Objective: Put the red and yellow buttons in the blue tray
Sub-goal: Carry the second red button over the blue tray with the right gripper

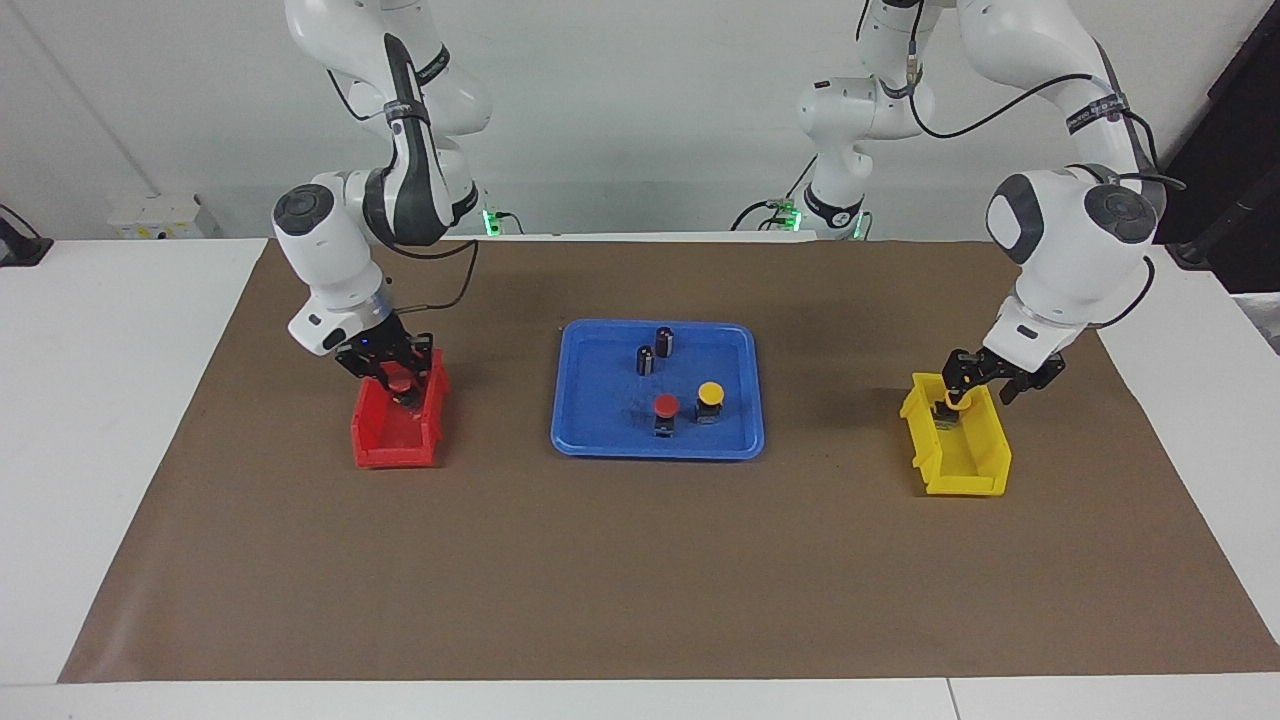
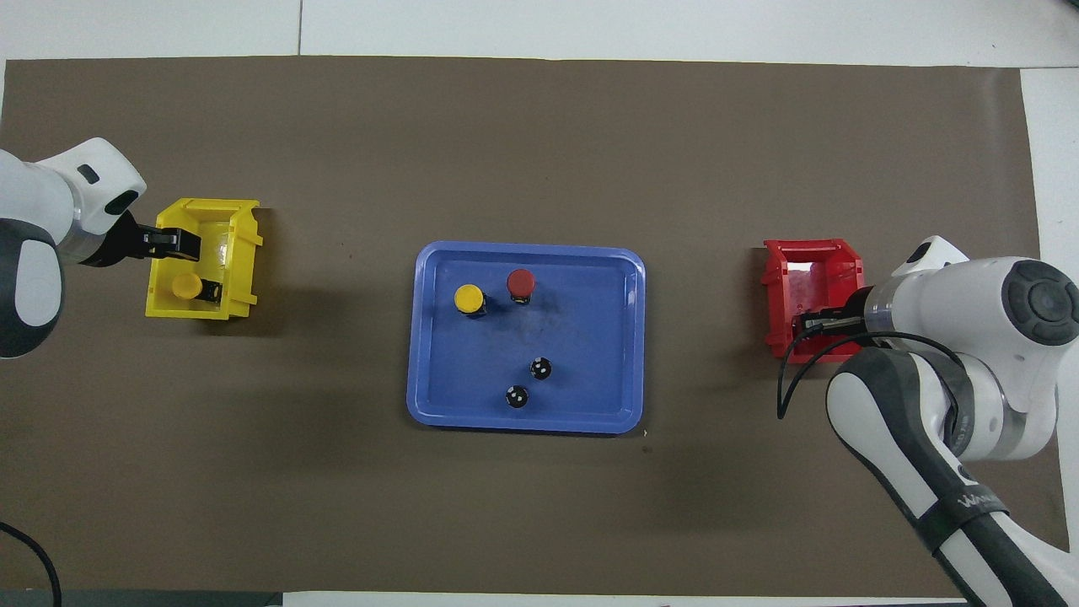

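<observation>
The blue tray point(image 1: 600, 440) point(image 2: 624, 337) lies mid-table on the brown mat point(image 1: 640, 580) point(image 2: 539, 135). In it stand a red button point(image 1: 666, 407) point(image 2: 520, 282) and a yellow button point(image 1: 710, 396) point(image 2: 469, 298) side by side, the yellow one toward the left arm's end, and two dark cylinders point(image 1: 646, 360) point(image 2: 540, 368) nearer the robots.

The second yellow button point(image 1: 950, 405) point(image 2: 186, 287) sits in the yellow bin point(image 1: 975, 470) point(image 2: 240, 278) at the left arm's end. The left gripper point(image 1: 985, 378) point(image 2: 181, 265) is above that bin with its fingers spread, clear of the cap.

The second red button point(image 1: 399, 384) is in the red bin point(image 1: 390, 450) point(image 2: 780, 291) at the right arm's end. The right gripper point(image 1: 392, 372) point(image 2: 822, 320) is at it there, fingers apparently closing around the cap; the overhead view hides the button under the wrist.
</observation>
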Motion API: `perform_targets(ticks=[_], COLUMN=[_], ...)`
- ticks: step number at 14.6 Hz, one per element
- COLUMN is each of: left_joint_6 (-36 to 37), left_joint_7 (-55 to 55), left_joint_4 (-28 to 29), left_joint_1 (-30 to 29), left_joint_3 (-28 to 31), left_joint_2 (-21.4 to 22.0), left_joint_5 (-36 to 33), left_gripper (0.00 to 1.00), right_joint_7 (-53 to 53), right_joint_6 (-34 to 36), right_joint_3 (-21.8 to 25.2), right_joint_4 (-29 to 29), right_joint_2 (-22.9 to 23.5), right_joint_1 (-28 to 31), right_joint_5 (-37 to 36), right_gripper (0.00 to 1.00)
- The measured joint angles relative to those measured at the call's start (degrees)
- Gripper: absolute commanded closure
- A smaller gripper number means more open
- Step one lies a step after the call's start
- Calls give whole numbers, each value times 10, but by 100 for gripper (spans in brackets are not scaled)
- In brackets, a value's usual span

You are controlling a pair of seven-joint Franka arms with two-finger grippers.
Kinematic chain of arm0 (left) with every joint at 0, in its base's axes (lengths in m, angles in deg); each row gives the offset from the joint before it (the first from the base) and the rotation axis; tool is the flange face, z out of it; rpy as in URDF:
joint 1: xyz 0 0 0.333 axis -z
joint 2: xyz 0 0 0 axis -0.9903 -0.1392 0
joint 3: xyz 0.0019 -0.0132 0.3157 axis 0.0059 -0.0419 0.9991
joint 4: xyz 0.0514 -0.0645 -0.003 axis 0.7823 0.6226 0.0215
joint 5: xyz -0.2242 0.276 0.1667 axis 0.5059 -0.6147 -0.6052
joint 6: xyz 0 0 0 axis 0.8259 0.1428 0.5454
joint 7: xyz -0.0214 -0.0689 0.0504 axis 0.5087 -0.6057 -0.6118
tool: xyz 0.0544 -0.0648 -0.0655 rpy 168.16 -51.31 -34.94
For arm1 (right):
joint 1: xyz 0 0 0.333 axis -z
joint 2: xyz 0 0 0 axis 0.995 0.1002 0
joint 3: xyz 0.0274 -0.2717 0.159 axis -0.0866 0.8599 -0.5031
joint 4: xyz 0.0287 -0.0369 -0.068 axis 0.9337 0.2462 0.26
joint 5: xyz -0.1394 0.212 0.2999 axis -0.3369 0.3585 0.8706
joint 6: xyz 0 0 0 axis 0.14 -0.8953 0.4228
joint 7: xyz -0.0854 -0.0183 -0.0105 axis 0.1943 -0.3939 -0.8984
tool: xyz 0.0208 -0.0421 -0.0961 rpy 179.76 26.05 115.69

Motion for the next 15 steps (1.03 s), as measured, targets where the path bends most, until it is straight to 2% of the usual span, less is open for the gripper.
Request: perform_targets(ticks=[2, 3, 6, 8, 10, 13, 15], left_joint_6=[-27, -39, -58, -65, -68, -68, -68], left_joint_7=[12, 21, 47, 52, 52, 52, 50], left_joint_4=[30, 42, 59, 63, 65, 65, 66], left_joint_1=[-2, -5, -23, -29, -29, -29, -26], left_joint_3=[0, -1, -1, -1, -1, -4, -7], left_joint_2=[1, 1, 2, 3, 3, 4, 5], left_joint_5=[0, 0, 0, 0, 0, 0, 0], left_gripper=[35, 35, 35, 35, 35, 35, 35], right_joint_7=[-8, -9, 14, 94, 210, 351, 384], right_joint_6=[9, 37, 173, 218, 190, 114, 84], right_joint_3=[0, 0, -5, -8, -11, -14, -14], right_joint_4=[-10, -29, -157, -251, -300, -312, -312], right_joint_2=[-1, 0, 15, 44, 77, 131, 171], right_joint_1=[0, 0, -11, -55, -123, -224, -257], right_joint_5=[0, 0, 0, 1, 1, 0, -10], right_gripper=[65, 64, 63, 64, 64, 64, 64])
